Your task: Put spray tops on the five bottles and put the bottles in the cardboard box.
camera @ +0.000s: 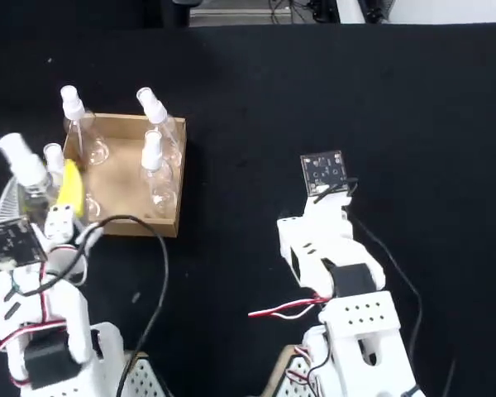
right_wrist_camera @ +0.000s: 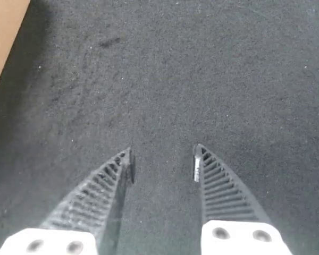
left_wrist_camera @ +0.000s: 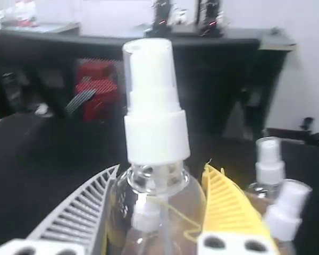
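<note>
We see the left gripper [left_wrist_camera: 162,170], jaws clamped on a capped bottle [left_wrist_camera: 155,133], just beside the cardboard box [camera: 128,217] where other capped bottles [camera: 159,169] stand. The right gripper [right_wrist_camera: 162,159] hangs, jaws apart, above the tabletop [right_wrist_camera: 212,64].

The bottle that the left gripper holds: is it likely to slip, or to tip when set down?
The bottle looks clear, smooth and empty, so probably light and a little slippery in the left gripper. Its spray top stands high above the body, so it may tip if nudged.
</note>
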`<act>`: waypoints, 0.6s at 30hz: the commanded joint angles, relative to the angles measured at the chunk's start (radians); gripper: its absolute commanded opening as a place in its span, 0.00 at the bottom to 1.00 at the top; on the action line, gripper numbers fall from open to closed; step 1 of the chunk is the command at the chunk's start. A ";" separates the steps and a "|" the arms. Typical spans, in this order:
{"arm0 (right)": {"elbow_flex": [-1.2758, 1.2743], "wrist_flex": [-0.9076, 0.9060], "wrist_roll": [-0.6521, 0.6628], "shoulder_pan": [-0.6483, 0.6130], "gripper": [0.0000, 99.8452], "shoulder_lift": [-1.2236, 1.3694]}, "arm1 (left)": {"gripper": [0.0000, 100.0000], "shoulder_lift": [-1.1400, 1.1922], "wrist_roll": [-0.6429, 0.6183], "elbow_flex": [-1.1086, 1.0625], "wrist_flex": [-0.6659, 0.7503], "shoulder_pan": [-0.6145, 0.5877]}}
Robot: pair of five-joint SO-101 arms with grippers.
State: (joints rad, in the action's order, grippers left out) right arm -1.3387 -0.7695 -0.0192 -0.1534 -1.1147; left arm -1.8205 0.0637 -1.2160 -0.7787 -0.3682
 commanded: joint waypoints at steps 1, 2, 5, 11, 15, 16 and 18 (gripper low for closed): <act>0.007 0.015 0.009 -0.008 0.16 -0.002 | 0.03 -0.006 0.003 0.061 0.026 0.130; 0.007 0.015 0.009 -0.008 0.16 -0.002 | 0.03 -0.006 0.005 0.045 0.055 0.157; 0.007 0.015 0.009 -0.008 0.16 -0.002 | 0.03 -0.006 0.008 -0.050 0.198 0.217; 0.004 0.015 0.009 -0.008 0.16 -0.002 | 0.03 -0.006 0.009 -0.357 0.574 0.240; 0.004 0.015 0.009 -0.008 0.16 -0.002 | 0.03 -0.005 0.003 -0.487 0.769 0.248; 0.004 0.015 0.009 -0.008 0.16 -0.002 | 0.03 -0.003 0.000 -0.484 0.767 0.248; 0.004 0.017 0.009 -0.008 0.16 -0.002 | 0.03 -0.003 0.000 -0.483 0.763 0.248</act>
State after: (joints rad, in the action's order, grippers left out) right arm -1.3387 -0.7695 -0.0192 -0.1534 -1.1147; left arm -1.8282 0.0621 -1.6717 -0.0621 -0.1335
